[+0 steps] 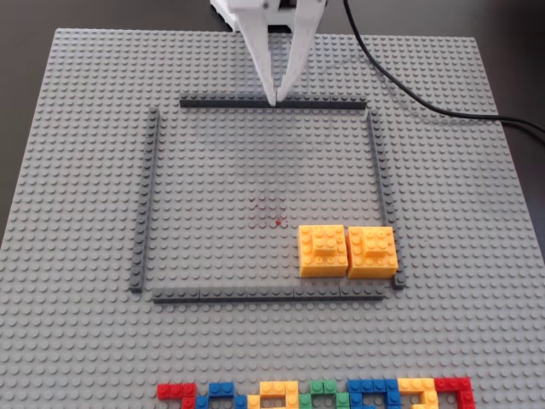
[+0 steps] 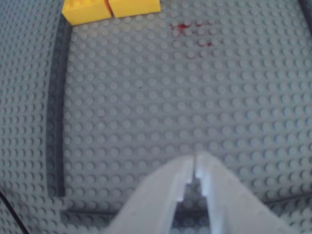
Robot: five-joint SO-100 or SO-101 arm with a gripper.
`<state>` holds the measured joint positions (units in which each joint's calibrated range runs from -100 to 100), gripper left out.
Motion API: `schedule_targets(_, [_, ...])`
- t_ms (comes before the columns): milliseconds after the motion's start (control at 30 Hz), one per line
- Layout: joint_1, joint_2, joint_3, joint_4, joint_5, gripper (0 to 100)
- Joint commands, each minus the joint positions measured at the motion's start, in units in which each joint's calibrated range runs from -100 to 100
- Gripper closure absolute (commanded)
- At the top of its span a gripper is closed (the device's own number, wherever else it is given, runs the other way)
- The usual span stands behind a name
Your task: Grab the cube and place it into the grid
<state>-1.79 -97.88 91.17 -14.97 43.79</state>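
Observation:
Two small yellow Lego blocks stand side by side inside the grid [image 1: 146,196], in its near right corner in the fixed view: a left one [image 1: 323,250] and a right one [image 1: 373,253]. Each carries a small raised brick; I cannot tell which of them is the cube. Both show at the top left edge of the wrist view [image 2: 86,10] [image 2: 134,6], beside a dark strip [image 2: 55,112]. My white gripper [image 1: 275,100] is shut and empty, its tips over the grid's far strip [image 1: 324,105]. In the wrist view the fingertips [image 2: 195,160] meet.
The large grey studded baseplate [image 1: 77,341] carries everything. A row of multicoloured bricks [image 1: 315,395] lies along its near edge. A black cable [image 1: 400,85] runs off to the right behind the arm. Small red marks [image 1: 278,221] dot the plate inside the grid.

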Motion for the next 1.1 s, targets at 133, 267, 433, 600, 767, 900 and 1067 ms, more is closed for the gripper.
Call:
schedule_targets(133, [0.28, -2.03, 2.66, -1.35, 0.10, 100])
schedule_targets(267, [-0.17, -2.03, 5.20, -1.25, 0.49, 100])
schedule_targets(433, [-0.68, -2.03, 7.29, -1.25, 0.98, 100])
schedule_targets(600, [-0.68, -2.12, 8.74, -0.61, 1.17, 100])
schedule_targets(767, [-0.68, -2.12, 8.74, 0.75, 1.81, 100])
schedule_targets(900, [-0.68, -2.12, 8.74, 1.34, 2.05, 100])
schedule_targets(1067, [-0.68, -2.12, 8.74, 1.58, 2.15, 100])
